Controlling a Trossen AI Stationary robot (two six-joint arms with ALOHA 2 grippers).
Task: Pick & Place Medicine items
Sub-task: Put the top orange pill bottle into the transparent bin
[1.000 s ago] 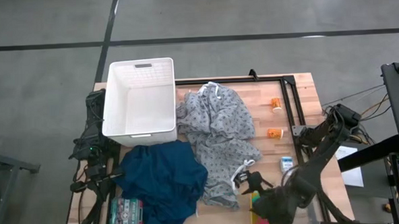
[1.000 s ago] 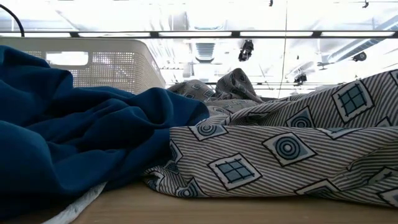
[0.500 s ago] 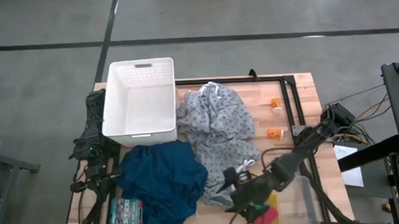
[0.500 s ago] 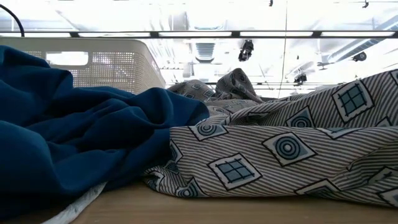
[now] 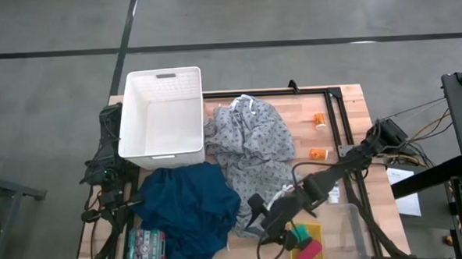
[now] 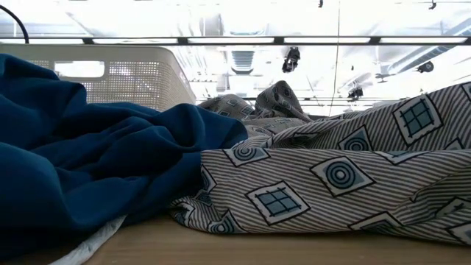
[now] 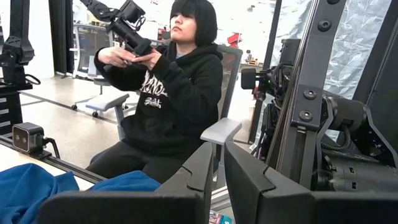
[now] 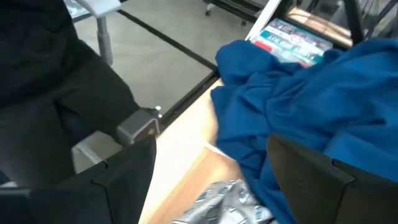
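Observation:
In the high view two tiny orange pieces lie on the bare wood right of the grey cloth, one (image 5: pixel 320 119) near the far edge and one (image 5: pixel 319 153) nearer the middle. The white carton with blue print shows only in part, beside my right arm near the table's right side. My right gripper (image 5: pixel 252 217) is well above the near edge of the grey patterned cloth (image 5: pixel 252 156), pointing toward the blue cloth (image 5: pixel 189 211). Its fingers are open with nothing between them (image 8: pixel 211 186). My left gripper (image 7: pixel 217 180) is parked at the table's left edge, shut.
A white basket (image 5: pixel 164 117) stands at the far left. A flat green-and-white box (image 5: pixel 146 246) lies at the near left corner beside the blue cloth. Green and pink blocks (image 5: pixel 306 242) and a clear bin (image 5: pixel 349 224) sit near right. A person (image 7: pixel 168 99) sits beyond the table.
My right arm has swung from the table's near right corner toward the left along the near edge. Its gripper now reaches past the grey cloth's near edge toward the blue cloth. The green and pink blocks have come into view from under the arm.

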